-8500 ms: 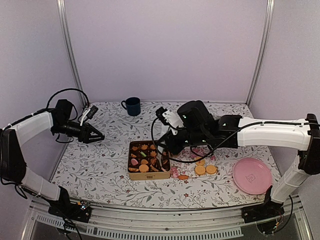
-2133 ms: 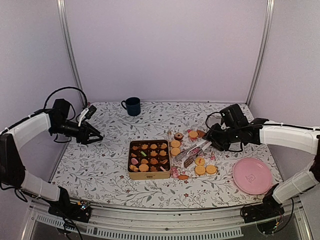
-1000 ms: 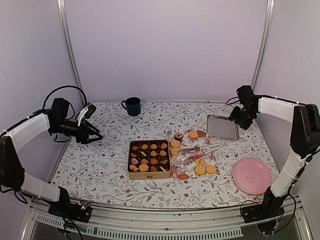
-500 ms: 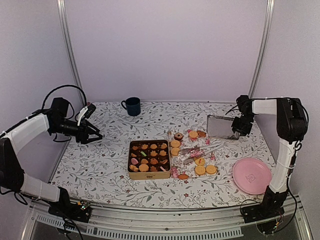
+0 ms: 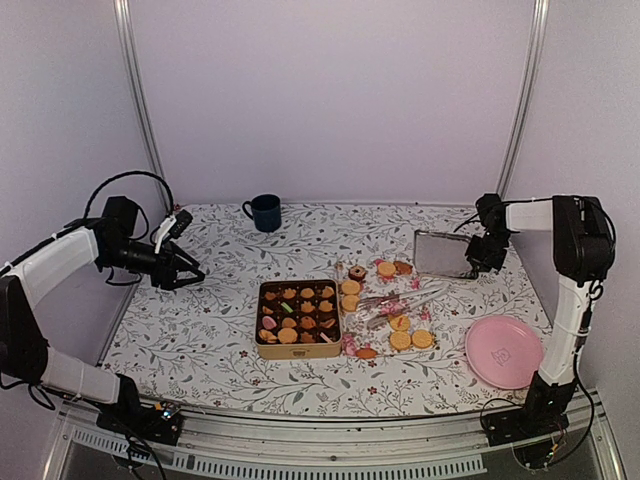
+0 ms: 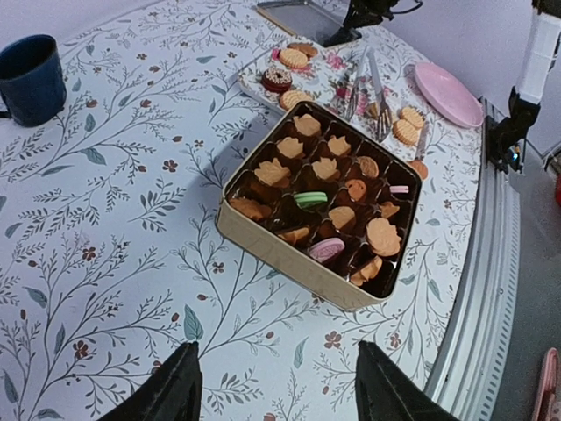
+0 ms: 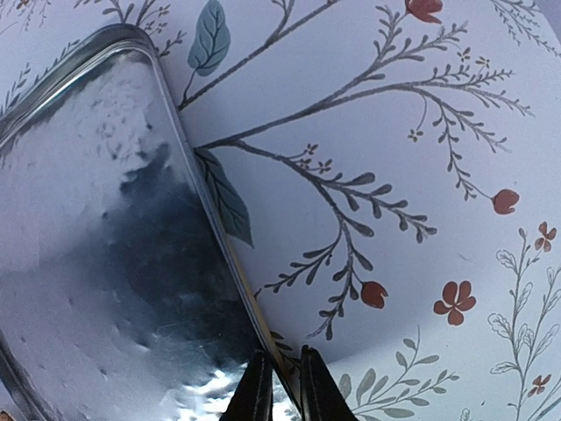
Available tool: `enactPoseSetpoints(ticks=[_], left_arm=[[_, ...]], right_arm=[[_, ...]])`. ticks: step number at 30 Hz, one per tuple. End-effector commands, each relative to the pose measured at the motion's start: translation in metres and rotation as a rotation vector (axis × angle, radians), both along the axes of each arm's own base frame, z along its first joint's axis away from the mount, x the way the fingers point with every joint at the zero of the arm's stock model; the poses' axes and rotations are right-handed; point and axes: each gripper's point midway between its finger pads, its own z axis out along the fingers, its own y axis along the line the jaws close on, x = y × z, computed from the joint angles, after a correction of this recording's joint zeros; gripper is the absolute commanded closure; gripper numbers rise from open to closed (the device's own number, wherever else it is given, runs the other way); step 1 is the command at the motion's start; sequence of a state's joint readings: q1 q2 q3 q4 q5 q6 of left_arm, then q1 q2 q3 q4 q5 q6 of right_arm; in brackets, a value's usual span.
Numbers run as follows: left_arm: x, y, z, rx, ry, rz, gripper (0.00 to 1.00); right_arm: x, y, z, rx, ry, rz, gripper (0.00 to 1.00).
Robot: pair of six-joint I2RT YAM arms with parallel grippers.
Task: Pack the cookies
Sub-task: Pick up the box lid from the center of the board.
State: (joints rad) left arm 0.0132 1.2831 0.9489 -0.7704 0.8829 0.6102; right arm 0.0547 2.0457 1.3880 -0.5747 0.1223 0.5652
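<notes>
An open gold tin [image 5: 262, 350] holds several cookies [image 5: 297, 312] in dark cups; it also shows in the left wrist view [image 6: 289, 254]. More golden cookies [image 5: 411, 339] lie loose on a floral napkin to its right. A silver tin lid [image 5: 445, 254] lies at the back right. My right gripper [image 5: 478, 262] is at the lid's right edge. In the right wrist view the gripper [image 7: 282, 390] is slightly open around the lid's [image 7: 105, 237] rim. My left gripper [image 5: 195, 272] is open and empty above the table, left of the tin [image 6: 276, 386].
Metal tongs [image 5: 400, 300] lie on the napkin among the loose cookies. A pink plate [image 5: 504, 351] sits at the front right. A dark blue mug [image 5: 266, 212] stands at the back. The right wall post is close behind my right arm.
My right arm left the tin, the tongs now lie on the napkin, and the arm swung to the back right and is about to close on the lid's edge. The left arm has barely moved.
</notes>
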Motion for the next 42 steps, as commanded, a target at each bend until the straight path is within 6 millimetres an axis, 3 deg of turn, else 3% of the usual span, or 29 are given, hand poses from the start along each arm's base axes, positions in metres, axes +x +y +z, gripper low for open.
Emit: enactPoseSetpoints(ticks=[1, 5, 9, 14, 21, 24, 28, 34, 39, 42], left_arm=[[-0.002, -0.002, 0.008, 0.004, -0.028, -0.014, 0.4], [-0.002, -0.002, 0.012, 0.004, -0.034, -0.015, 0.4], [-0.003, -0.003, 0.013, 0.003, -0.036, -0.015, 0.4], [-0.004, -0.003, 0.014, 0.004, -0.04, -0.018, 0.4], [-0.002, -0.005, 0.016, -0.002, -0.04, -0.021, 0.4], [-0.001, -0.005, 0.017, 0.001, -0.045, -0.02, 0.4], [0.0, -0.006, 0.018, -0.002, -0.043, -0.023, 0.4], [-0.001, -0.022, 0.021, -0.016, -0.037, -0.065, 0.39], [0.003, -0.042, 0.035, -0.088, -0.009, -0.087, 0.38], [0.011, -0.054, 0.047, -0.128, 0.016, -0.073, 0.34]], right_arm=[[-0.022, 0.001, -0.011, 0.014, 0.059, -0.006, 0.88], [-0.029, 0.0, -0.013, 0.011, 0.067, -0.002, 0.88], [-0.037, 0.002, -0.018, 0.026, 0.082, 0.002, 0.77], [-0.045, 0.003, -0.016, 0.031, 0.077, 0.004, 0.71], [-0.052, 0.005, -0.02, 0.052, 0.074, -0.002, 0.9], [-0.048, 0.006, -0.013, 0.06, 0.047, -0.011, 0.97], [-0.036, 0.003, 0.012, 0.044, -0.029, -0.022, 1.0], [-0.018, 0.006, 0.073, 0.035, -0.241, -0.015, 1.0], [-0.014, 0.035, 0.127, 0.021, -0.408, 0.065, 1.0], [-0.016, 0.067, 0.159, 0.061, -0.491, 0.131, 1.0]])
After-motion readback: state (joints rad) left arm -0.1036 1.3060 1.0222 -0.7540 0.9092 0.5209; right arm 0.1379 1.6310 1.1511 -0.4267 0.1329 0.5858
